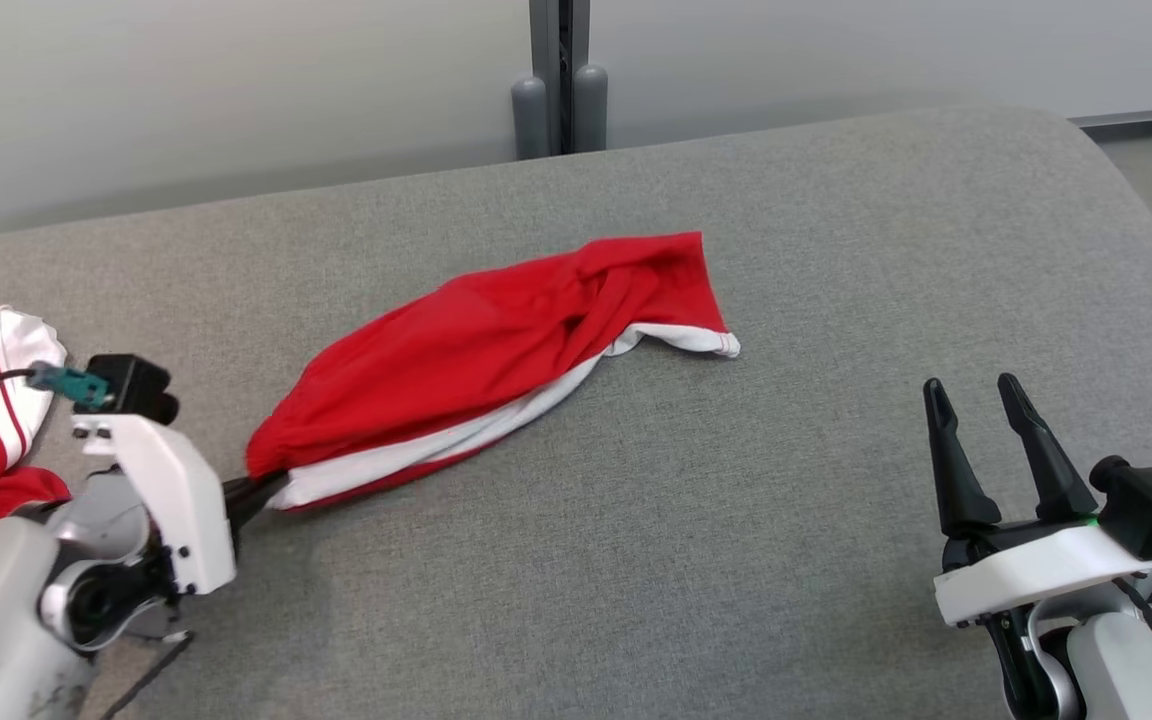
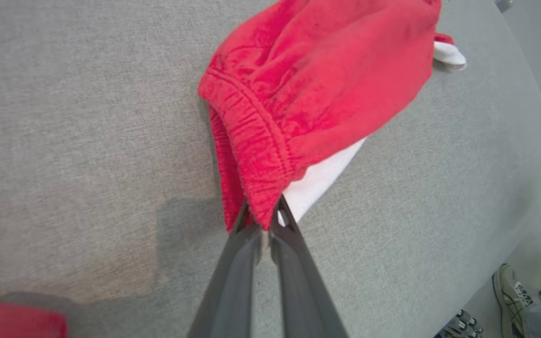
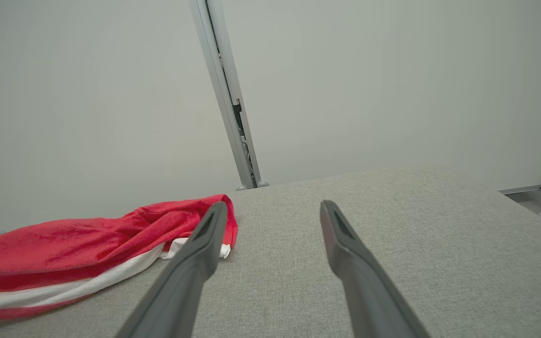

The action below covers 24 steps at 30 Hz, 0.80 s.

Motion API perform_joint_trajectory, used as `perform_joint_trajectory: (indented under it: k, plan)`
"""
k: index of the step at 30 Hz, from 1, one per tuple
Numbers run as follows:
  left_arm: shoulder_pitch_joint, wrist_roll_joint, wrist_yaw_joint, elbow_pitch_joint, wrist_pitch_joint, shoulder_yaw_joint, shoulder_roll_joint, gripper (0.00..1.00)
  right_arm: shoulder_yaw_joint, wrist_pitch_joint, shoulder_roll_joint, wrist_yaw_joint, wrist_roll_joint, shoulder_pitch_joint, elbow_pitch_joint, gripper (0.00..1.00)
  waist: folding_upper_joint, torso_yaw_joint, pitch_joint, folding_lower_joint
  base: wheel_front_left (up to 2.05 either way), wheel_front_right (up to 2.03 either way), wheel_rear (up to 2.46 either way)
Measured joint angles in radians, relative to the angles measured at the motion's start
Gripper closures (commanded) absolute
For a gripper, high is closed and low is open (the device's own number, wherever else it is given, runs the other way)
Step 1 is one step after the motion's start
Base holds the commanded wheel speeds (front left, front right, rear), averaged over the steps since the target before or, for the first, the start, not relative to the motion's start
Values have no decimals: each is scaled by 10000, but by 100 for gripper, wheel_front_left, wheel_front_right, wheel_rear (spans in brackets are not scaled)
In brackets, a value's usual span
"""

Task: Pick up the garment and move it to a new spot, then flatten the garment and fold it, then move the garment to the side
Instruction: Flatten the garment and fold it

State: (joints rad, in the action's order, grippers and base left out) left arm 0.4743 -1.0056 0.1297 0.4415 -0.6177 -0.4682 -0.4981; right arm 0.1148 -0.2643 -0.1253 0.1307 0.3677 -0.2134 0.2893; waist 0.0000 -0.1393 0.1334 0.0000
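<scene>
Red shorts (image 1: 496, 350) lie crumpled on grey tabletop (image 1: 736, 580), left of middle. Waistband (image 2: 256, 141) is pinched by left pincer (image 2: 263, 220), closed on it. Right pincer (image 1: 981, 400) is held gaping, well apart. Step judged: pick-up. Next: shorts to be lifted and carried to new spot.

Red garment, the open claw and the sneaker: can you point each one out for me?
red garment (image 1: 496, 340): head view, on the red cloth at its middle.
right gripper (image 1: 970, 383): head view, midway between its two spread fingertips.
sneaker (image 2: 507, 291): left wrist view, on its pale upper.
</scene>
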Motion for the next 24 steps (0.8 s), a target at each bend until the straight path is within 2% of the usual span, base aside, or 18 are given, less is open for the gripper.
perform_joint_trajectory:
  k: [8, 12, 13, 14, 18, 24]
  plan:
    - [-691, -543, -88, -151, -1122, -31, -600, 100, 15, 54, -153, 0, 174, 156, 464, 0, 0, -119, -410, 0, 0, 0, 0]
    - [-1003, -510, -267, -117, -1206, -98, -765, 100, 15, 192, -236, 0, 280, 198, 546, 0, 0, -176, -597, 0, 0, 0, 0]
    - [-1003, -510, -267, -117, -1206, -98, -765, 75, 15, 192, -236, 0, 280, 198, 546, 0, 0, -176, -597, 0, 0, 0, 0]
    - [-1035, -506, -288, -105, -1174, -98, -782, 1, -2, 224, -253, 0, 280, 204, 556, 0, 0, -181, -637, 0, 0, 0, 0]
    - [-1066, -426, -343, -203, -844, -73, -696, 0, 48, 364, -278, 0, 305, 284, 571, 0, 0, -140, -756, 0, 0, 0, 0]
    - [-1080, 224, -474, -1011, 351, 142, -903, 0, 330, 410, -198, 0, 460, 322, 616, 0, 0, 49, -801, 0, 0, 0, 0]
